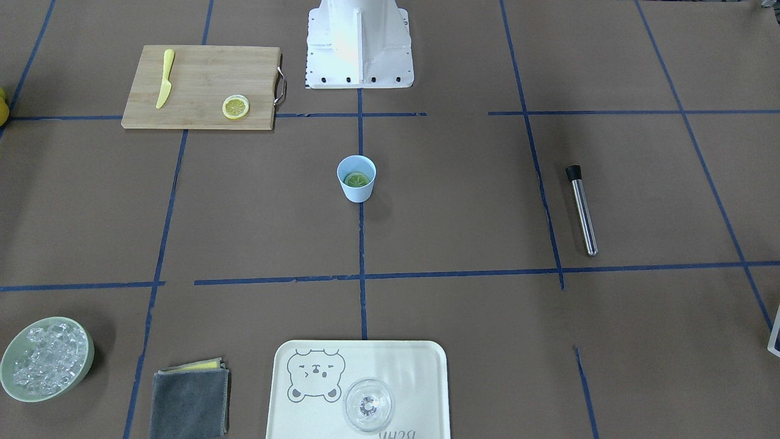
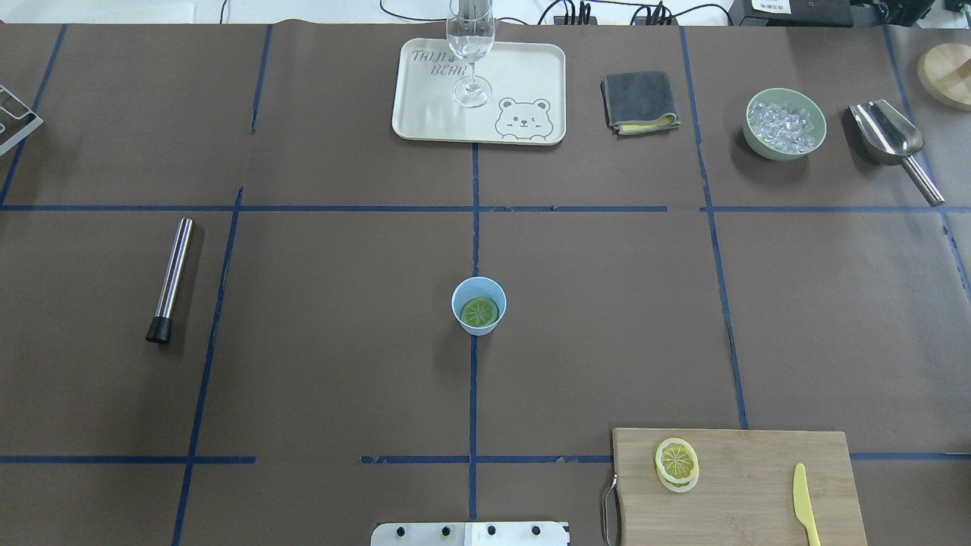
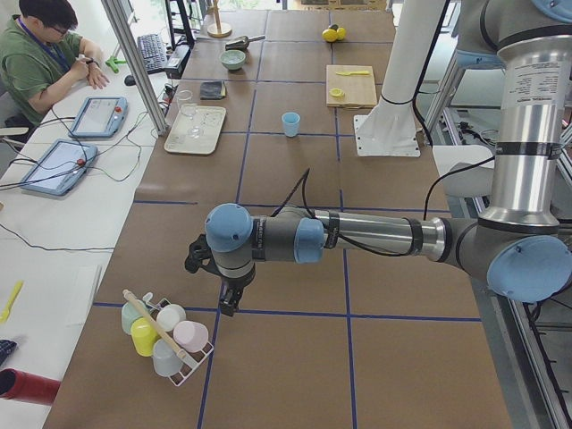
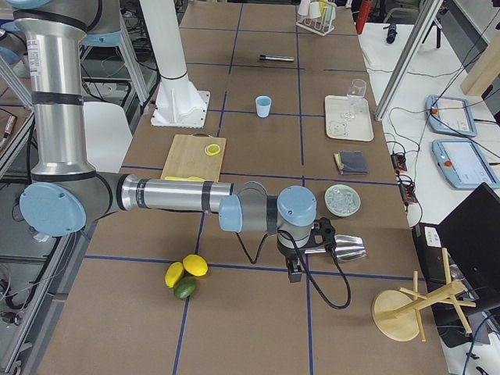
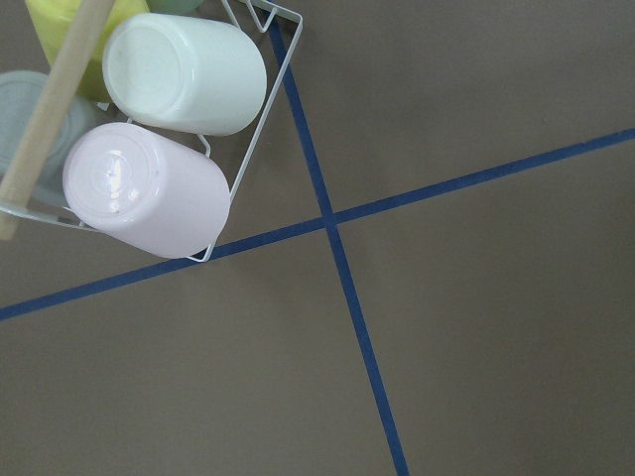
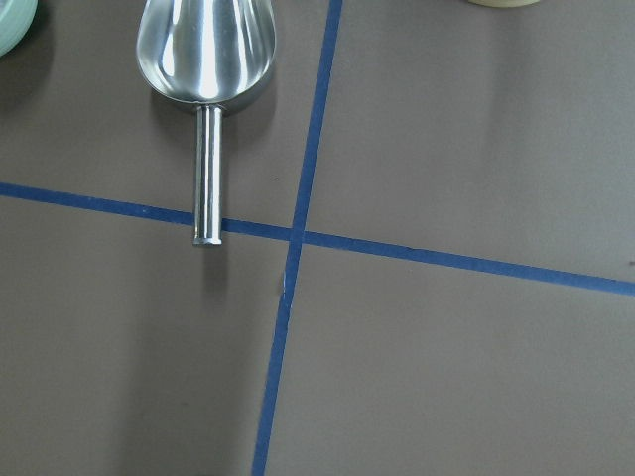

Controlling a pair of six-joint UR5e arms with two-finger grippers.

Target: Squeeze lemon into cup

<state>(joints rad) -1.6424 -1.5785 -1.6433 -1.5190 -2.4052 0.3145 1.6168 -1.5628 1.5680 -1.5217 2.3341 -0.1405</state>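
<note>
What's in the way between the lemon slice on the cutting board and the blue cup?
Nothing visible. Only taped table surface lies between the lemon slice on the cutting board and the cup. The knife lies on the slice's other side.

A lime slice (image 1: pixel 357 179) lies inside the cup (image 1: pixel 356 192).

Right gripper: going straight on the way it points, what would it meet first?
Probably the brown table cover near the blue tape crossing. The right gripper points down beside the metal scoop, whose handle seems just off that line; depth is unclear.
</note>
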